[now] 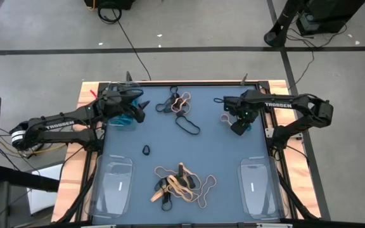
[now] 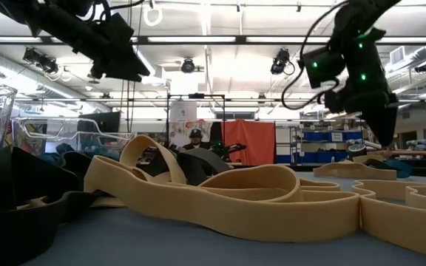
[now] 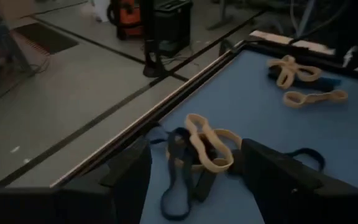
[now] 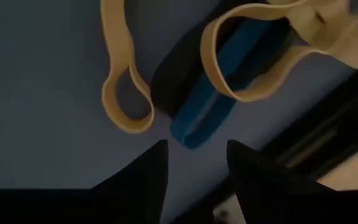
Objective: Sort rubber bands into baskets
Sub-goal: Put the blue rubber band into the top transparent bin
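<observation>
The high view looks straight down on the whole blue table (image 1: 170, 158). The low view sits at tabletop height, close behind the tan rubber bands (image 2: 228, 196), facing the room. Each wrist view looks past its own fingers — both wrist views and the high view share the bands along the table's far edge.

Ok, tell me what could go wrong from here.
1. The right pincer hangs open over a blue band, a black band and a tan band that overlap; one grab may lift mixed colours.
2. They lie near the table edge; a nudge might push them off.
3. The near pile is tangled, so pulling one band may drag others. The open left pincer faces a similar mixed clump.
</observation>
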